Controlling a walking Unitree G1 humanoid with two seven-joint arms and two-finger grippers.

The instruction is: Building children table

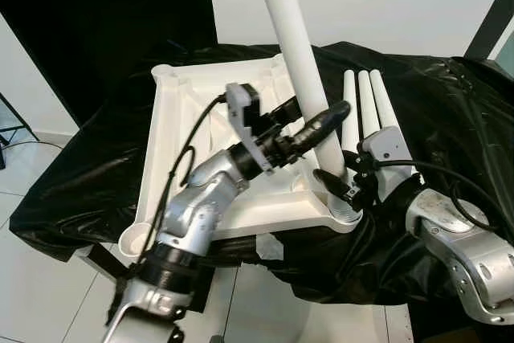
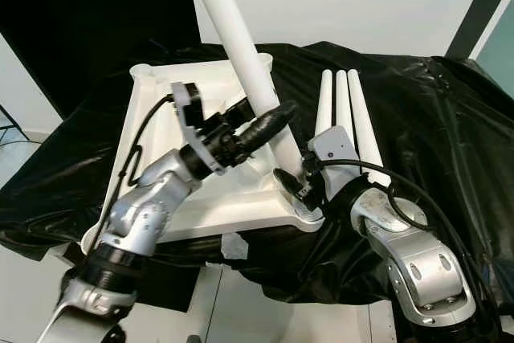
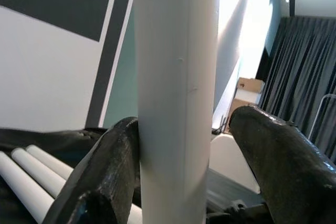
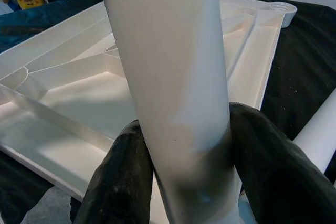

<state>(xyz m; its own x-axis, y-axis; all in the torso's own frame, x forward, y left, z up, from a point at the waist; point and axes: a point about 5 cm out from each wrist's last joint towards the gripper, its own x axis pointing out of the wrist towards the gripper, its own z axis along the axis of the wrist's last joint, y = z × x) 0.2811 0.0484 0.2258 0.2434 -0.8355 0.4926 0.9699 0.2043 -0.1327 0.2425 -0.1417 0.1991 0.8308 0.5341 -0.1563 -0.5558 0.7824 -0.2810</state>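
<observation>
Right pincer [image 1: 336, 185] clamped low on the long white plastic table leg [image 1: 299, 62], both black fingers pressed against it just above the near right corner socket [image 1: 344, 213] of the upturned white plastic tabletop [image 1: 193, 110]. Left pincer [image 1: 317, 122] higher on the same leg: one finger touching the tube, the other standing a little off it in the wrist view, so a loose bracket, not a full clamp.

Leg leaning far and left from the socket, not upright; foot end sitting at the socket mouth. Seated or threaded in? Cannot tell.

Step in hand, by judgement: fitting this leg into the corner socket. To do well: bring the leg square to the tabletop before any twisting or pushing; use the low grip to steer the foot, the high one only to steady the tilt. Forcing at this angle likely to jam or cross the thread.

Left arm reaching from near left across the tabletop, forearm raised, wrist turned toward the leg. Right arm bent close in from near right, elbow low, wrist tucked at the corner.

Three more white plastic legs [image 1: 368, 106] lying side by side just right of the tabletop, far of the right wrist. Other corner sockets still open, so early in the build. All resting on a bench draped in crumpled black plastic sheet [image 1: 450, 110].
</observation>
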